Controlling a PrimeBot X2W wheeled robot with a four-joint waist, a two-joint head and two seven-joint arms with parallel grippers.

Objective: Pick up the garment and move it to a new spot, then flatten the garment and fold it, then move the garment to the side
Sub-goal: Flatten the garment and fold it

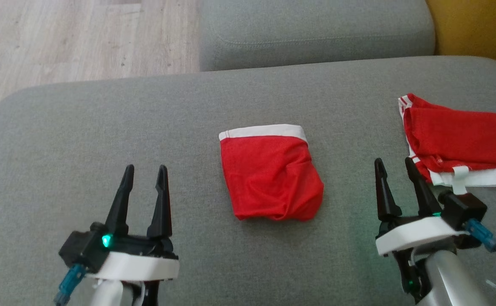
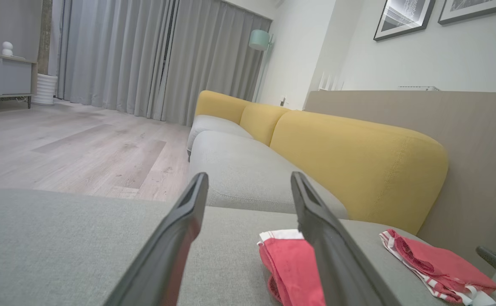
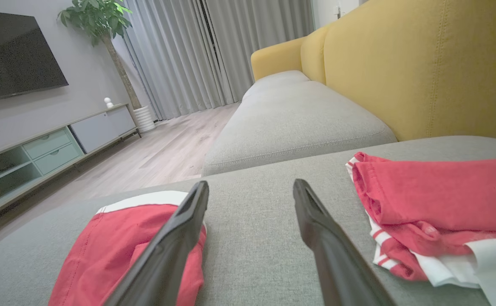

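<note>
- The grey seat cushion (image 1: 103, 127) lies under both grippers and carries both pieces of clothing. It stretches ahead of their fingertips and out past each gripper's outer side.
- A second grey cushion (image 1: 316, 34) lies beyond the fingertips, further along the sofa. The yellow backrest (image 2: 350, 161) runs along the side outward of the right gripper.
- The pale wooden floor (image 1: 60, 38) lies ahead of the left gripper, past the seat's far edge.
- A second red garment (image 1: 456, 140), with white stripes and a white band, lies rumpled just beside the right gripper's outer finger, on the side away from the left gripper.
- The folded red garment (image 1: 271, 178) lies between the two grippers, apart from both. Its white waistband sits on the edge farthest from them, a little past their fingertips.
- The left gripper (image 1: 145, 170) has its two dark fingers spread apart with nothing between them, pointing forward low over the bare cushion.
- The right gripper (image 1: 394, 162) likewise has its fingers parted and grips nothing; bare grey fabric shows in the gap.
</note>
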